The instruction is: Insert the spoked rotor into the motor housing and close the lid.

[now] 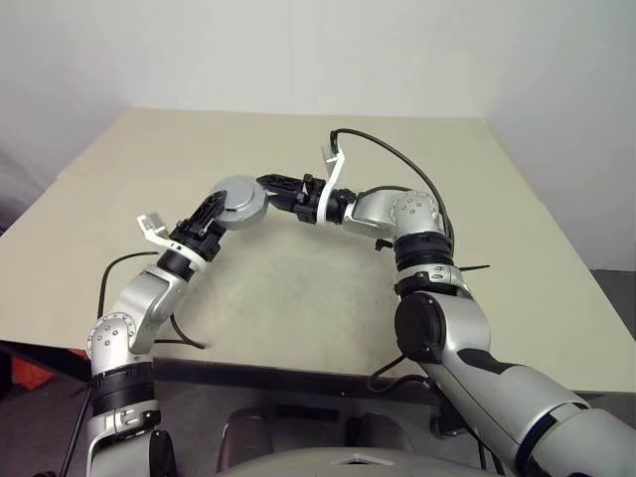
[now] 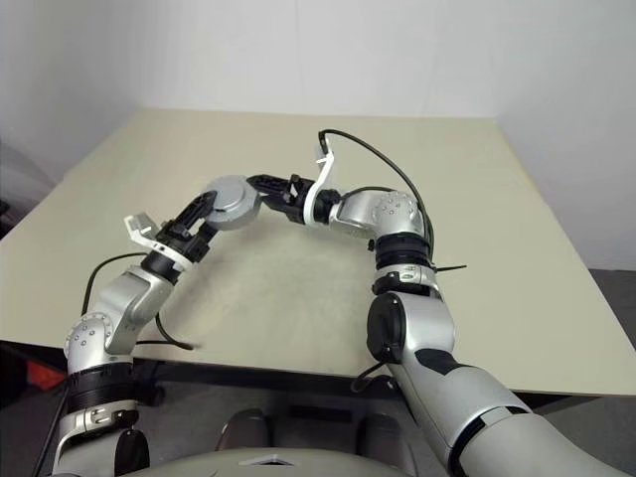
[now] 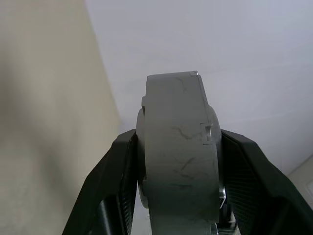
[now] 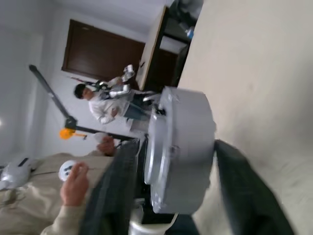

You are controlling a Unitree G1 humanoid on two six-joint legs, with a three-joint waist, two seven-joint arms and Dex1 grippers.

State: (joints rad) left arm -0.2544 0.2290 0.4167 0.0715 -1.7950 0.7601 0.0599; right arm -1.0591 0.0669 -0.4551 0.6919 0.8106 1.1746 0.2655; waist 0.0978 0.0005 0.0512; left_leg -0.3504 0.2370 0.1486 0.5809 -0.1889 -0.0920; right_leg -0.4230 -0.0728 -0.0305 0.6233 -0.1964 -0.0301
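Sitting between left tool [image 1: 215, 212] fingers — motor housing [image 1: 241, 202]

Silver arms, black joints, black cables.

A beige table [image 1: 298, 298] stands against pale walls [image 1: 298, 50], with a dark wooden door [image 4: 105, 51] behind.

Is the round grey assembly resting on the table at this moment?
No. The left eye view shows the closed motor housing held up above the table, pinched in the left claw with the right claw at its other side.
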